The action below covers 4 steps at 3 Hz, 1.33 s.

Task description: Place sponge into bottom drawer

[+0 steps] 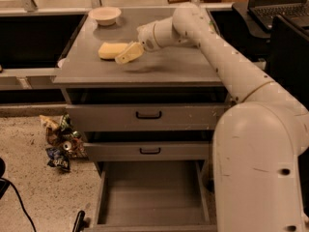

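While you look down on the cabinet [193, 117], here is your camera view.
Gripper [129, 53]: upper centre, at the sponge's right end; open.
Sponge [110, 50]: lying on the cabinet's top, upper left of centre.
Bottom drawer [149, 192]: pulled open, lower centre.
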Each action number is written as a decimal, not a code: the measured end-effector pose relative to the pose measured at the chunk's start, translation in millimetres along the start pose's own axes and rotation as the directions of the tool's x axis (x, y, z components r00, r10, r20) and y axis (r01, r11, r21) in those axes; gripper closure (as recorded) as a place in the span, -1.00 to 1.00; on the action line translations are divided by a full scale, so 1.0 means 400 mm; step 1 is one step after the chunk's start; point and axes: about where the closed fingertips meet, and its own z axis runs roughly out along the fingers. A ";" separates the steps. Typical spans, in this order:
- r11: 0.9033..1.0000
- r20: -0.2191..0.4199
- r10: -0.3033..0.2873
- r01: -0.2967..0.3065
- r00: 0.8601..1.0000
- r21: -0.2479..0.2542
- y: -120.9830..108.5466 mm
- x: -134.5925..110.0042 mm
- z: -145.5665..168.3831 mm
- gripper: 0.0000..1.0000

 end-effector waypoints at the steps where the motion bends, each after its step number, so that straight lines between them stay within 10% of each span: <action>1: 0.999 0.055 0.014 -0.016 0.998 0.046 0.013 0.014 0.024 -1.00; 2: 0.997 0.093 0.026 -0.033 0.995 0.068 0.023 0.031 0.043 -1.00; 4: 0.995 0.120 0.019 -0.030 0.993 0.091 0.025 0.034 0.054 -0.16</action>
